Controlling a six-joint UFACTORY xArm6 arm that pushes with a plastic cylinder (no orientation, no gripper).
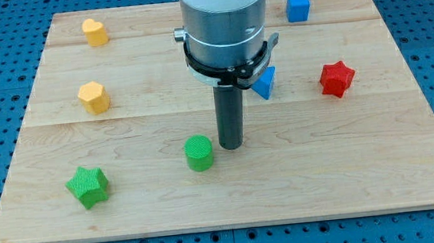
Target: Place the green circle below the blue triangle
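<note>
- Your tool is a bare rod with nothing to open or close and no hold on anything. My tip (pixel 231 146) rests on the tabletop (pixel 350 172) just to the view's right of the green circle (pixel 199 153); whether the two touch you cannot tell from this view.
- The green circle sits toward the view's bottom, left of centre. The blue triangle (pixel 265 83) lies up and to the view's right of it, partly hidden behind the arm's collar.
- Judged from this layout, the circle needs to travel toward the view's right until it sits straight below the triangle. From where the tip stands now, a push would send the circle left, the wrong way.
- So first bring the tip round to the circle's left side, passing clear of it so you don't nudge it off line.
- Push through the circle's middle. It is round, so an off-centre contact will likely let it slip past the rod.
- Keep the stroke short and level, and stop while a clear gap remains under the triangle, so the triangle itself is not disturbed.
- The green star (pixel 87 186), the two yellow blocks (pixel 94 96) (pixel 95 31), the red star (pixel 337 79) and the blue cube (pixel 298 7) all lie well apart from that path.
</note>
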